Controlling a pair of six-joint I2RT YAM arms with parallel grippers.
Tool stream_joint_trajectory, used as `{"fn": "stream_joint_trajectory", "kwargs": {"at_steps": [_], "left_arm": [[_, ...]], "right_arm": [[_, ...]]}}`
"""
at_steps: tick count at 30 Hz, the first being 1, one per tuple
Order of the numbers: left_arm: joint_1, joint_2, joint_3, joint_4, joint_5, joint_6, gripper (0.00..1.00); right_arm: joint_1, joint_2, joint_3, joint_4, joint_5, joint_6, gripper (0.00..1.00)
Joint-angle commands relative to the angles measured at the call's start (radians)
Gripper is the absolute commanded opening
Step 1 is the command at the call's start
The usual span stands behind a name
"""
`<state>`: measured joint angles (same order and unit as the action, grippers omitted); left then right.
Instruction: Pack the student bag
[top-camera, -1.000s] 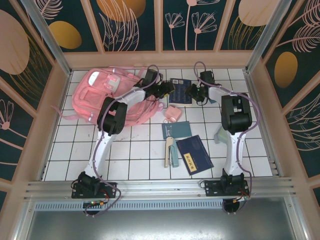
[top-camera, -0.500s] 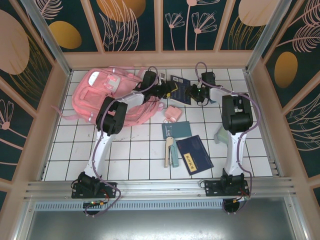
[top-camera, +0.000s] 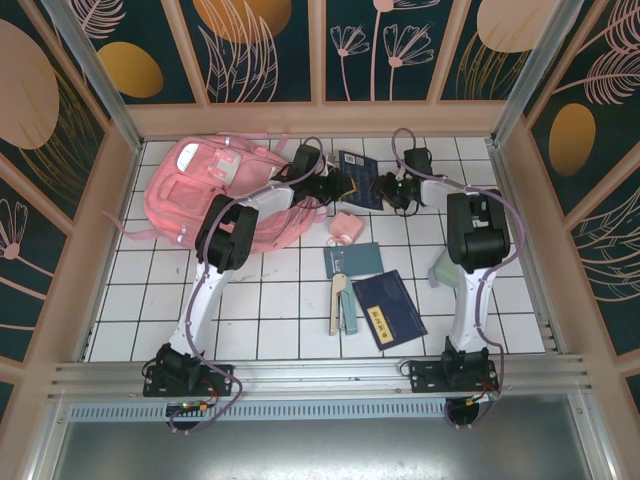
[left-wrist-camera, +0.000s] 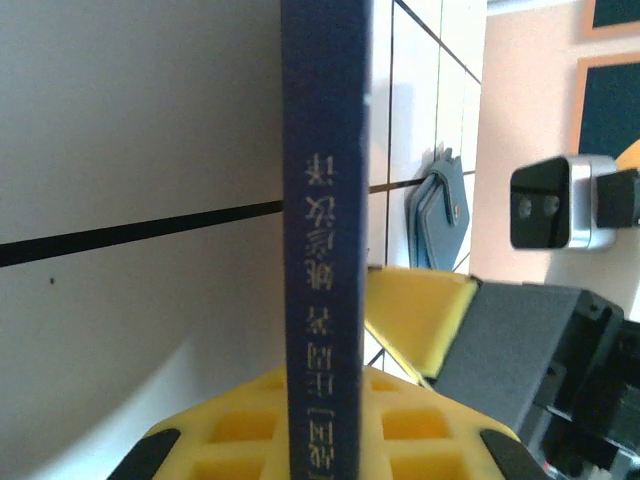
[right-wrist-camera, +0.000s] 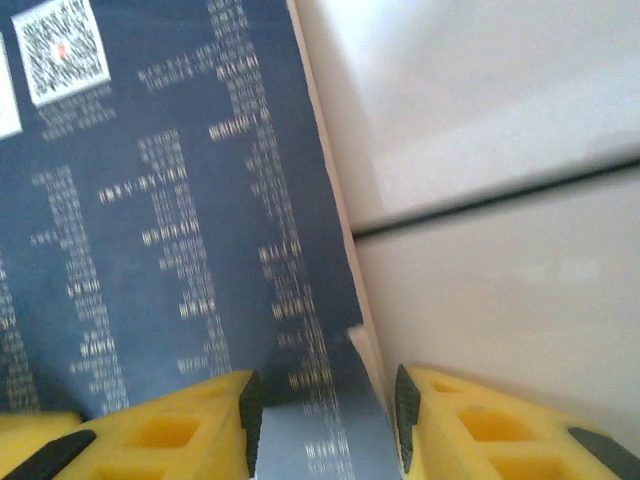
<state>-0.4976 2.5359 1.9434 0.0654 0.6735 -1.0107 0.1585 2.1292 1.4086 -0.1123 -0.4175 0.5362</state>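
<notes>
The student bag, a pink backpack, lies at the back left of the tiled table. Just right of it, a dark blue book is tilted up off the tiles between both grippers. My left gripper is shut on the book's left side. In the left wrist view the book's spine runs straight up between the yellow fingers. My right gripper sits at the book's right edge. Its fingers stand apart over the back cover without pinching it.
In front of the book lie a small pink pouch, a teal notebook, a slim pencil case and stapler and a second dark blue book. A pale teal item lies by the right arm. Wooden walls ring the table.
The left gripper's fingers have closed on the book's spine side, and the book has tilted up from lying flat. The right gripper has shifted slightly at the book's right edge.
</notes>
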Motion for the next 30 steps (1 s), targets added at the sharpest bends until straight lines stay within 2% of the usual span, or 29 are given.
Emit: {"fn": "stream_joint_trajectory", "kwargs": {"at_steps": [1, 8, 13, 21, 27, 30], "left_arm": [[0.002, -0.062, 0.033, -0.008, 0.013, 0.034, 0.0], [0.004, -0.15, 0.045, 0.038, 0.113, 0.036, 0.0], [0.002, -0.221, 0.018, 0.086, 0.163, 0.026, 0.0], [0.002, -0.313, -0.077, 0.229, 0.244, -0.043, 0.0], [0.002, -0.342, -0.137, 0.247, 0.251, -0.045, 0.0], [0.002, -0.351, -0.159, 0.25, 0.248, -0.045, 0.0]], "right_arm": [[-0.037, -0.13, -0.052, 0.034, -0.032, 0.037, 0.44], [-0.113, -0.248, -0.097, 0.12, -0.188, 0.072, 0.52], [-0.136, -0.278, -0.103, 0.162, -0.304, 0.082, 0.58], [-0.139, -0.281, -0.134, 0.318, -0.499, 0.168, 0.59], [-0.141, -0.274, -0.175, 0.53, -0.637, 0.31, 0.59], [-0.141, -0.272, -0.187, 0.597, -0.667, 0.357, 0.57]]}}
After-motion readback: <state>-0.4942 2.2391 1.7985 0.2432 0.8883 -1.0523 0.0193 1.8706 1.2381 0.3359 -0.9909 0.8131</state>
